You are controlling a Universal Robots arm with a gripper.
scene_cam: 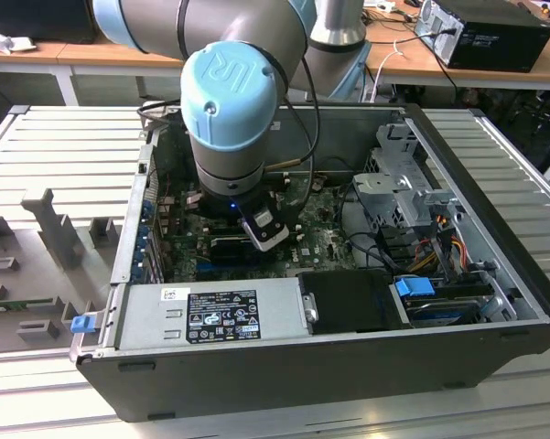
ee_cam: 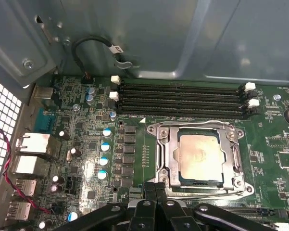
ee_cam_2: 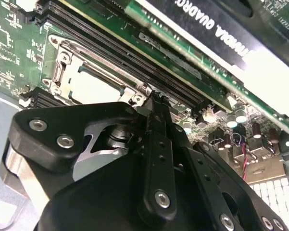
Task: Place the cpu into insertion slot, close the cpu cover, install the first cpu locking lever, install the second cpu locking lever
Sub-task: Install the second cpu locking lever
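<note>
In both wrist views the cpu lies flat in the insertion slot, its pale face showing through the window of the cpu cover. The silvery cover lies down over the chip. A thin metal lever runs along the socket's side next to the long black memory slots. My gripper is shut, with its black fingertips together at the socket's edge on the side toward the graphics card. In the exterior view my arm reaches down into the open computer case.
A black graphics card stands beside the memory slots. The power supply, a drive cage and coloured cables crowd the case around the board. Capacitors and rear ports sit beside the socket.
</note>
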